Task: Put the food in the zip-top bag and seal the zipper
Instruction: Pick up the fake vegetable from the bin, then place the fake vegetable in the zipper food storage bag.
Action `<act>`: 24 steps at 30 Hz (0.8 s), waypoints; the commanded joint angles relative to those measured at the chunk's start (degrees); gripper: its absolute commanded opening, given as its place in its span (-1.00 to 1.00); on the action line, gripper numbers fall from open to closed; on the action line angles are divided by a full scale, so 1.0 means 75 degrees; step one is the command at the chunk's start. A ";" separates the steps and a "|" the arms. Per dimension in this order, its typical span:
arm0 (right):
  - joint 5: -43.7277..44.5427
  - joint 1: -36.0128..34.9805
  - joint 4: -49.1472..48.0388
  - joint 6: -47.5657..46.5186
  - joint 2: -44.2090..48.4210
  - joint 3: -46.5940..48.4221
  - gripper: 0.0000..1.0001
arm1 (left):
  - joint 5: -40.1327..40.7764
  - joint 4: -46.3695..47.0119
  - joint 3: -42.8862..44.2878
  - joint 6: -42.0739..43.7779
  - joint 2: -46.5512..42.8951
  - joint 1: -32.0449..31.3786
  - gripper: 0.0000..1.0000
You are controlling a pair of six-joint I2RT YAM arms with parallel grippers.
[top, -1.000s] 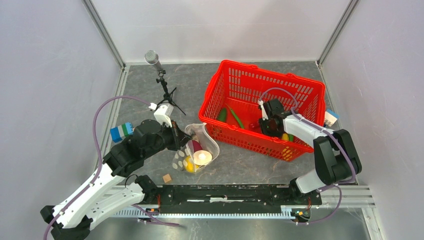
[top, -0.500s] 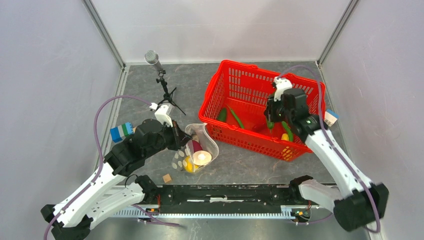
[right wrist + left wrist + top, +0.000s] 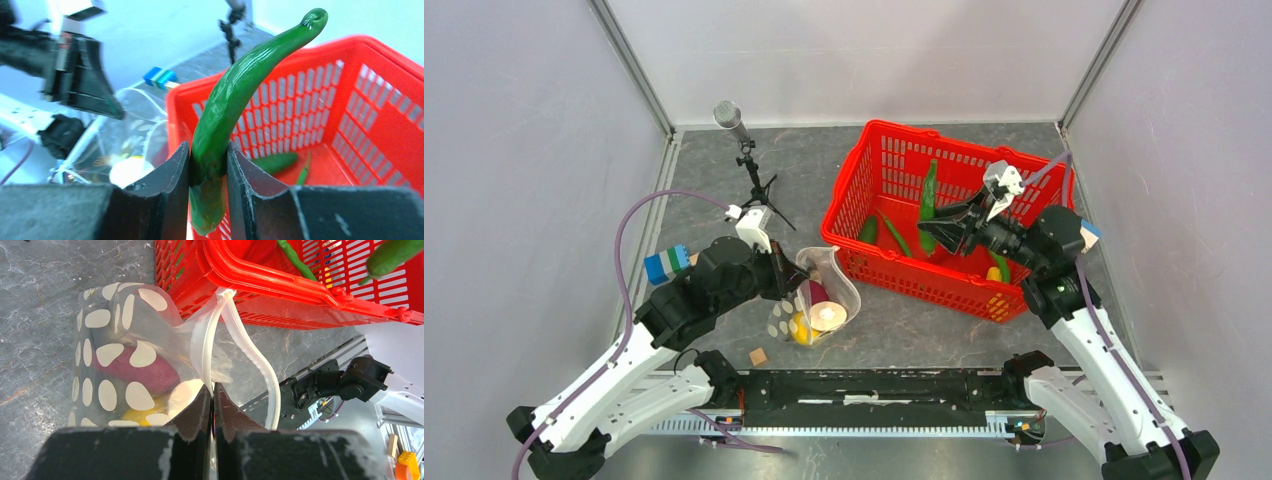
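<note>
The left gripper [image 3: 213, 390] pinches the zipper [image 3: 206, 355] of the zip-top bag [image 3: 115, 340], jaws tight on the white strip. Inside the bag lie a magenta aubergine [image 3: 150, 377] and a yellow piece [image 3: 137, 416]. The bag's mouth touches the red basket [image 3: 260, 280], which holds a green pod [image 3: 296, 259]

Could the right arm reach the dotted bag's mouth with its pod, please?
Probably yes: the right gripper holds the green pod up over the red basket, and the left gripper pinches the zip-top bag's zipper, mouth open beside the basket.

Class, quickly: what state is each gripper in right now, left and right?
Left gripper: closed on the zipper of the zip-top bag.
Right gripper: closed on a green pod.
</note>
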State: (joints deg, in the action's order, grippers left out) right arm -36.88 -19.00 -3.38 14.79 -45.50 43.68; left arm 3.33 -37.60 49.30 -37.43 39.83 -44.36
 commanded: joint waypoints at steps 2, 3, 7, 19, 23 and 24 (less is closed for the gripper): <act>-0.1908 -0.0232 -0.2033 0.1038 0.0279 -0.0191 -0.58 | -0.0029 0.0332 -0.0040 0.0133 0.0021 0.0008 -0.82; -0.1994 -0.0372 -0.2230 0.1168 0.0283 -0.0209 -0.58 | -0.0027 0.0348 -0.0045 0.0124 0.0020 0.0008 -0.82; -0.1531 -0.1413 -0.2430 0.1326 0.0234 -0.0136 -0.57 | -0.0059 0.0350 0.0000 0.0116 0.0041 0.0008 -0.82; 0.0987 -0.4725 -0.0469 0.0353 -0.1450 0.0609 -0.64 | -0.0067 0.0313 0.0057 0.0055 0.0009 0.0014 -0.81; 0.1452 -0.5028 0.0432 0.0905 -0.1712 0.0587 -0.67 | 0.0040 0.0288 0.0031 0.0057 -0.0067 0.0008 -0.82; 0.1443 -0.5115 0.0437 0.1025 -0.1760 0.0569 -0.68 | 0.0042 0.0322 0.0008 0.0057 -0.0066 0.0008 -0.82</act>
State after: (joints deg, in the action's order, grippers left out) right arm -31.20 -55.57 -6.07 19.68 -58.37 46.28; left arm 2.94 -37.43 49.28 -37.45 40.05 -44.36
